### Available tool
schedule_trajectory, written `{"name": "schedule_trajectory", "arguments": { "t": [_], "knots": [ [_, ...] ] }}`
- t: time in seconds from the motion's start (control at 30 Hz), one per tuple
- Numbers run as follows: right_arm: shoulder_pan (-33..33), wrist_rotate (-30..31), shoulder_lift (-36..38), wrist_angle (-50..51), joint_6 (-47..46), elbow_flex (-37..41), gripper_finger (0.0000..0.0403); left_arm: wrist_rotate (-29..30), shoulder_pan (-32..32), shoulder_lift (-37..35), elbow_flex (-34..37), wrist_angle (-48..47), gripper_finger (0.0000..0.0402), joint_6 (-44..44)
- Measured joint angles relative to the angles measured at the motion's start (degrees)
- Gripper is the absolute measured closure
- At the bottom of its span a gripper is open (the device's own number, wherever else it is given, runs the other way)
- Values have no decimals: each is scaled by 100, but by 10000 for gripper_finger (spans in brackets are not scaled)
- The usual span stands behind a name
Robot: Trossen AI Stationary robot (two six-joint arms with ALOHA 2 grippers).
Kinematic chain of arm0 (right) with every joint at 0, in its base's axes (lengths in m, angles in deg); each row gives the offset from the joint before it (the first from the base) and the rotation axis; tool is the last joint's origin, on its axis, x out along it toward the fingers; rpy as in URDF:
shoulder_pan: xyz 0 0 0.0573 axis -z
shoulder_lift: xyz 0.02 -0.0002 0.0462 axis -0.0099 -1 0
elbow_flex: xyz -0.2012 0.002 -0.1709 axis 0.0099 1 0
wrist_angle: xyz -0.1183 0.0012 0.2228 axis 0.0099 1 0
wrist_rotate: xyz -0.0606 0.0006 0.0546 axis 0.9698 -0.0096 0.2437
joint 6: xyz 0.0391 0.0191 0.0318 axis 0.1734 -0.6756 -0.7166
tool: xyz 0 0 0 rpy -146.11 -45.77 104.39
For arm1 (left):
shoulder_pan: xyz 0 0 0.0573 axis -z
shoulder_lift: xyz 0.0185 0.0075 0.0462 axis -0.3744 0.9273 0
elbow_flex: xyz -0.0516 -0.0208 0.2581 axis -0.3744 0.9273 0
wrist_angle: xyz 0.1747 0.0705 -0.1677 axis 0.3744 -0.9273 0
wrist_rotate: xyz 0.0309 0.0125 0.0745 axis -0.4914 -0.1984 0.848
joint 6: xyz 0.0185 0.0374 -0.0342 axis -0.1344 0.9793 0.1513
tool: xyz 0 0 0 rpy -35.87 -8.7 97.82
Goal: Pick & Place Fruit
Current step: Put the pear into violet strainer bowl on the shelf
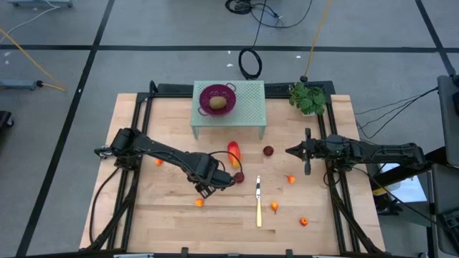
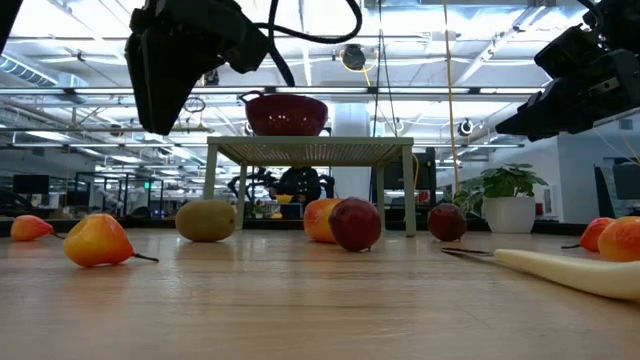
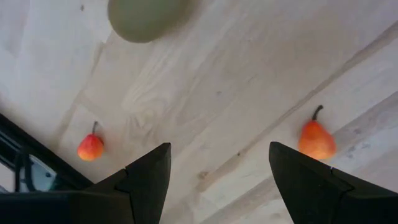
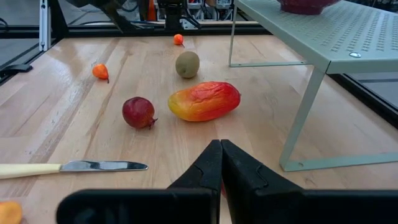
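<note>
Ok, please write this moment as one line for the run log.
left pincer: open, above table, holding nothing, kiwi ahead | right pincer: shut, waiting at right side | colander: one kiwi inside | mango: on table

Two dark, jointed arms, left arm [image 1: 161, 152] and right arm [image 1: 373, 151], matte black throughout; each ends in two flat, tapered black fingers [image 3: 146, 177].

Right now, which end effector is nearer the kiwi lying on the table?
Left. The left end effector hangs open well above the table, with the kiwi off to the side. The right end effector is shut and waits across the table, past the mango.
</note>
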Motion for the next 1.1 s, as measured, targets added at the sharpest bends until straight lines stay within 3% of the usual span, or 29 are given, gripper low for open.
{"name": "schedule_trajectory", "arguments": {
  "t": [0.6,1.1],
  "knots": [
    [-1,-1,0,1,-1,0,399,-125,11,-2,0,126,131,-961],
    [0,-1,0,0,0,0,399,-1160,143,-2,-4,1016,131,-1592]
  ]
}}
